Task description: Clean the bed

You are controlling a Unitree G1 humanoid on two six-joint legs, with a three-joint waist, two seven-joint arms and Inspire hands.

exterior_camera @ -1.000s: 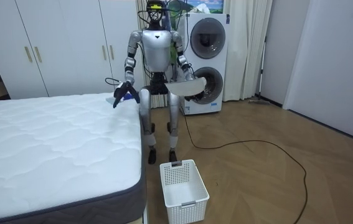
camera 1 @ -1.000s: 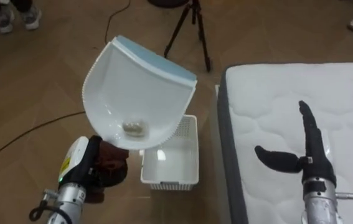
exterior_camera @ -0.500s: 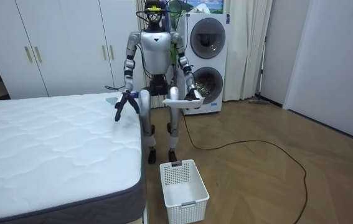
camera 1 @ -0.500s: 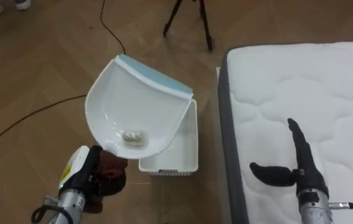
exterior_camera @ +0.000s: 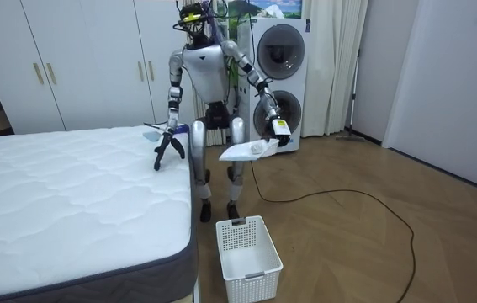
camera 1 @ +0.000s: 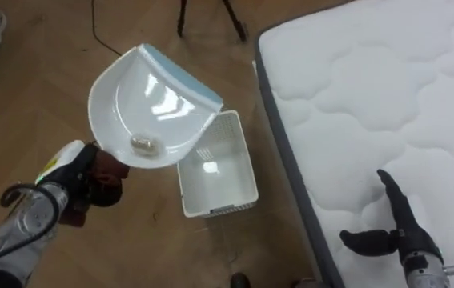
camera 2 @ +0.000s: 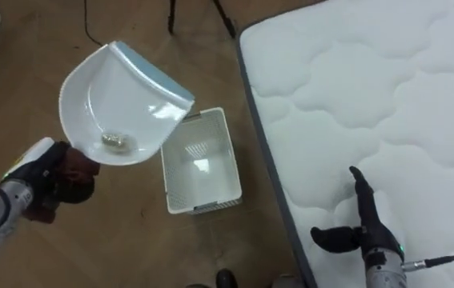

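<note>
Basically, the dustpan (camera 1: 150, 104) is gripped at its back end by the left hand (camera 1: 98, 172), fingers curled tight round it, and it's held high off the floor rather than down at the basket (camera 1: 220, 210). It's kept close to level, blue lip pointing away from the hand. That looks deliberate: the little scrap (camera 1: 145, 144) is parked in the deep back of the pan, so nothing gets rolled out early.

From the head views the pan's right edge is seen overlapping the basket's upper-left corner, not centred over it, so a tip right now could easily be missed. The basket itself is set on the floor just beside the bed (camera 1: 387, 96). That makes sense, since anything scooped off the bed can be dumped with one short reach.

The right hand (camera 1: 407, 236) is kept out of the way, across the bed's edge from the basket, over the quilted top. Its fingers are straight, its thumb is out, and nothing is held.

Dumping is probably the step in hand. The pan would need to be brought squarely over the basket, then tipped lip-down. The scrap looks light, so it might get stuck in the pan or be bounced off the mesh wall.
</note>
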